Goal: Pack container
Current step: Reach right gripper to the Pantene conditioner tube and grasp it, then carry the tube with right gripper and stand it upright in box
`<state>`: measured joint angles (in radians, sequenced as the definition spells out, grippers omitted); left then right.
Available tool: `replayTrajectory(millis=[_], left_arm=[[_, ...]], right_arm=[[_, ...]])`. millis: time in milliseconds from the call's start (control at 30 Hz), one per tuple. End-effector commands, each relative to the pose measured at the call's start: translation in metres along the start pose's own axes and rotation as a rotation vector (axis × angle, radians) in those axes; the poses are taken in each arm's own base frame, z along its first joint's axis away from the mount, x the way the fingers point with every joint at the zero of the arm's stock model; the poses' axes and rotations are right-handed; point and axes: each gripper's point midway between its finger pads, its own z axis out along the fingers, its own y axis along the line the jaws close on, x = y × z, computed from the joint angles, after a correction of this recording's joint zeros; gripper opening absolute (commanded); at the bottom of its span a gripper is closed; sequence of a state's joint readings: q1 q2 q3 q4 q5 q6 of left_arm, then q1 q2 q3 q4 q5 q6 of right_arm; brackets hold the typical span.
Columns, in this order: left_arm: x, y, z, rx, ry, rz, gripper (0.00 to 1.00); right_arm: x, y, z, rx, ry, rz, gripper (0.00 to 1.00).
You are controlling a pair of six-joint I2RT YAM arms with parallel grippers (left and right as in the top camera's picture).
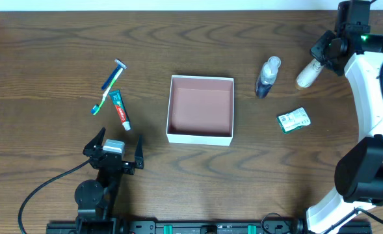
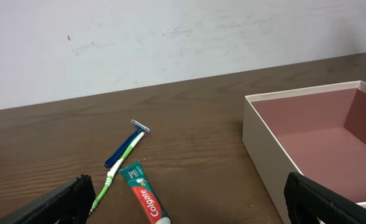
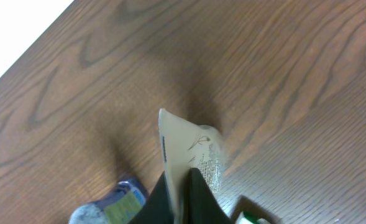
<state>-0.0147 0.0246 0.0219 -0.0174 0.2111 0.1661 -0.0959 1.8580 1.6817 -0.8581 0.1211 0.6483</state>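
The container (image 1: 199, 137), a square white-walled box with a pinkish-brown inside, sits mid-table and holds nothing. My right gripper (image 1: 321, 60) is at the far right, shut on the flat end of a cream tube (image 1: 306, 74). In the right wrist view the tube (image 3: 192, 146) stands up between my black fingers (image 3: 202, 198). My left gripper (image 1: 114, 156) stands open near the front left, with nothing in it. Its wrist view shows the container's wall (image 2: 266, 155) at the right.
A toothpaste tube (image 1: 120, 109), a green toothbrush (image 1: 106, 96) and a blue razor (image 1: 112, 75) lie left of the container. A small spray bottle (image 1: 267, 77) and a green packet (image 1: 293, 120) lie to its right, near the tube.
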Motion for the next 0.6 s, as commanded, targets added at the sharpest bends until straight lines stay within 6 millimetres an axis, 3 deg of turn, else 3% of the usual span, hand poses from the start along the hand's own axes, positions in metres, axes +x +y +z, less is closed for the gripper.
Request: replayTrajectory(millis=[0, 133, 267, 400, 567], left_arm=[[0.016, -0.005, 0.001, 0.029, 0.046, 0.007, 0.98], [0.016, -0.005, 0.001, 0.029, 0.046, 0.007, 0.98], [0.016, -0.005, 0.001, 0.029, 0.046, 0.007, 0.98], [0.016, -0.005, 0.001, 0.029, 0.046, 0.007, 0.98], [0.016, -0.005, 0.001, 0.029, 0.046, 0.007, 0.98]], right_arm=[[0.002, 0.000, 0.006, 0.000, 0.009, -0.023, 0.01], [-0.002, 0.001, -0.001, -0.011, -0.007, -0.090, 0.01], [-0.010, 0.004, -0.022, -0.032, -0.040, -0.145, 0.01], [-0.022, 0.008, -0.058, -0.072, -0.109, -0.188, 0.01], [-0.034, 0.012, -0.122, -0.141, -0.232, -0.257, 0.01]])
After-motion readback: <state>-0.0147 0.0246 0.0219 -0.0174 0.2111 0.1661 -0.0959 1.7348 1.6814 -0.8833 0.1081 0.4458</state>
